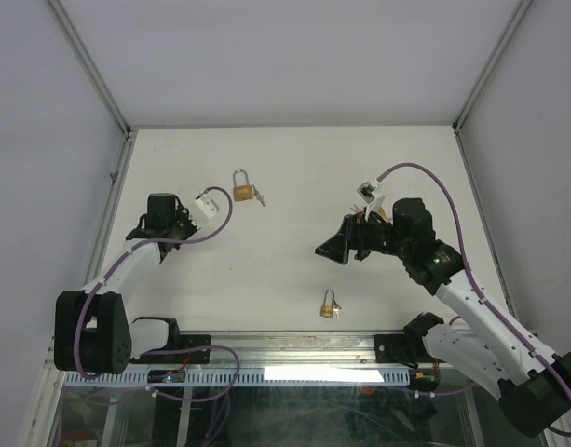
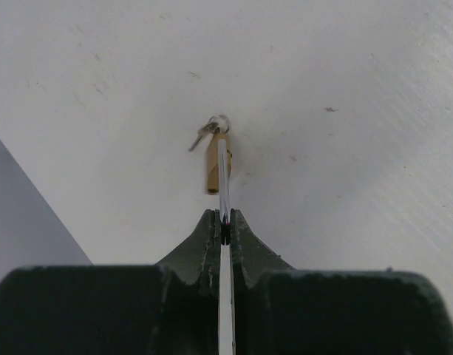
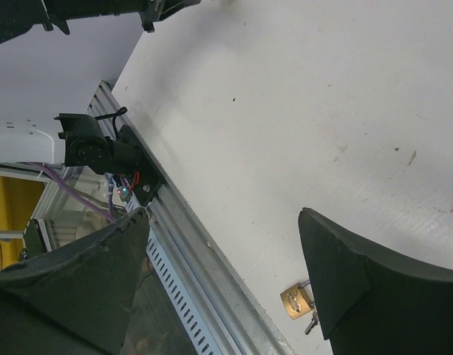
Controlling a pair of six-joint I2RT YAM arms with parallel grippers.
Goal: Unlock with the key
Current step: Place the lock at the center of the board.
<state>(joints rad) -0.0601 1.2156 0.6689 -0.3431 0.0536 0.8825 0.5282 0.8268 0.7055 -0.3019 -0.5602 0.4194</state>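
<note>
White counter (image 1: 294, 158), mate: your left fingers (image 2: 208, 248) were pinched on the shackle of a padlock (image 2: 215, 168) with its key (image 2: 200, 137), while your right fingers (image 3: 352, 281) gaped wide, holding nothing.

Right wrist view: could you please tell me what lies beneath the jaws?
A brass padlock lies on the white table, with a key by it. One open jaw covers part of both, so most of the shackle and the rest of the key are hidden.

Right gripper (image 3: 222, 214) jaws spread wide over the white table (image 3: 285, 111). Brass padlock (image 3: 296, 301) lies just beside the view-right finger.
</note>
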